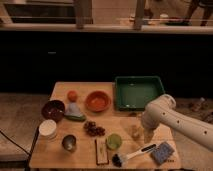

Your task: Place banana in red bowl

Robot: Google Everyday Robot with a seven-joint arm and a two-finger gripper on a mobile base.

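Gripper (147,135) at banana (135,131), open-or-closed can't tell; pickup step. Next: secure grip, carry left to red bowl (98,100).

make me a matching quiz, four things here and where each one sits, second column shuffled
1 red bowl
2 green tray
3 blue sponge
4 gripper

a near right corner of the table
b by the banana, just in front of the tray
c just right of the orange fruit
d far right part of the table

Pairs: 1-c, 2-d, 3-a, 4-b
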